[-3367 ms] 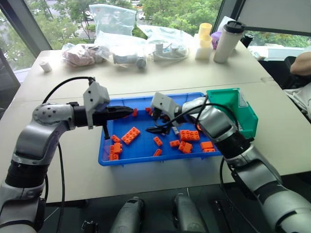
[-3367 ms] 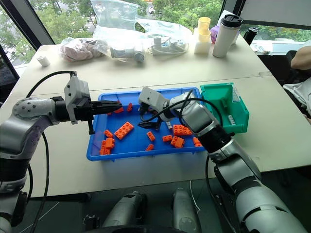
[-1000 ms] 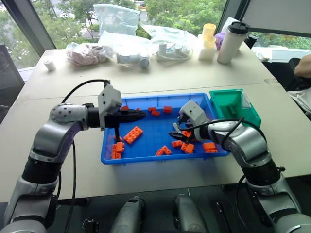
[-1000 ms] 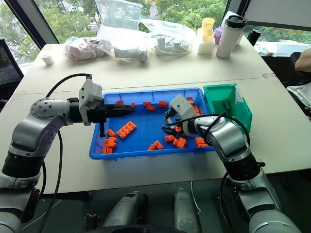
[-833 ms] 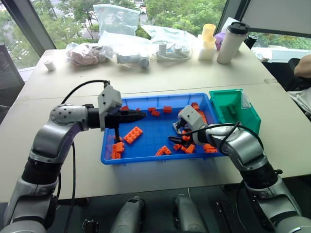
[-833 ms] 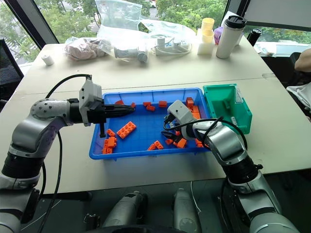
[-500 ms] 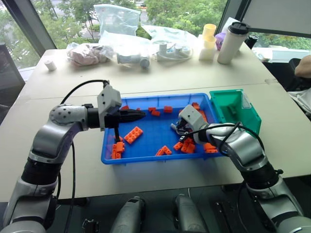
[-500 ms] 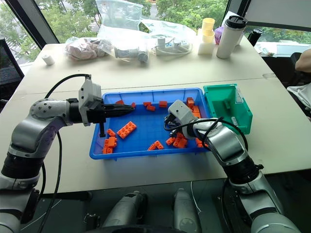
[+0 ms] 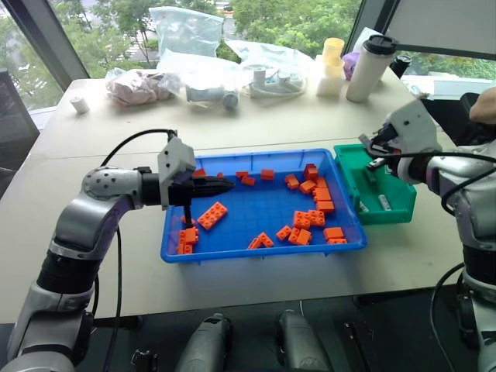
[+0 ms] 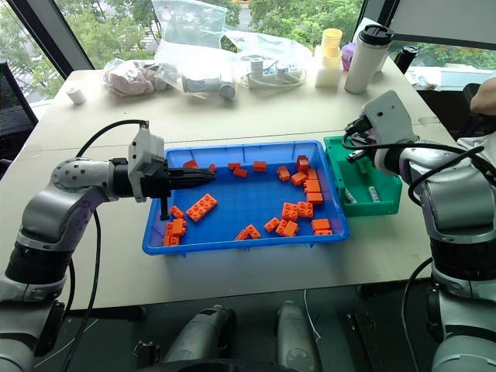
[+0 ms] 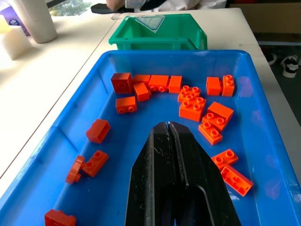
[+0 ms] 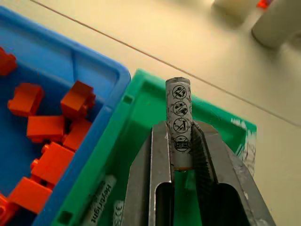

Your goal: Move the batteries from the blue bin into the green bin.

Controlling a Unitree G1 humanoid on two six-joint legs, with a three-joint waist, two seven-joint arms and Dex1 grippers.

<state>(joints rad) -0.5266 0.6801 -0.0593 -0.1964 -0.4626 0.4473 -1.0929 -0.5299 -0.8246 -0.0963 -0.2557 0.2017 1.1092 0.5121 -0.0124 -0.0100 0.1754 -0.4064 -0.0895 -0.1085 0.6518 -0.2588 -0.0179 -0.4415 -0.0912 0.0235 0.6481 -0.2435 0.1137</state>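
Nearest to you, your left gripper (image 11: 168, 126) hangs over the blue bin (image 9: 232, 252), near its left end, with its two fingers pressed together on nothing. Under it lie only orange bricks (image 9: 211, 215); I see no battery among them, though some corners are hidden.

Further on, at the right end, your right gripper (image 12: 180, 141) is clamped on one battery (image 12: 178, 117) and holds it above the green bin (image 9: 399, 208), which stands against the short right wall of the blue bin. The fingers take the battery at its lower part, and more than half of its length sticks out past the fingertips. Its long axis runs along the fingers, so it points forward and a little downward, toward the far wall of the green bin.

Judge the battery as a small, stiff and rather dense thing for its size, with a smooth round sleeve. Such a cylinder can roll or slip in flat fingers, so a grip across the middle of its length would be safer than one near the end. It is not fragile, and a short drop into the bin should not harm it.

At the bottom of the green bin, two other batteries (image 9: 383, 202) already lie on their sides, with their long axes roughly parallel to the bin's long walls.
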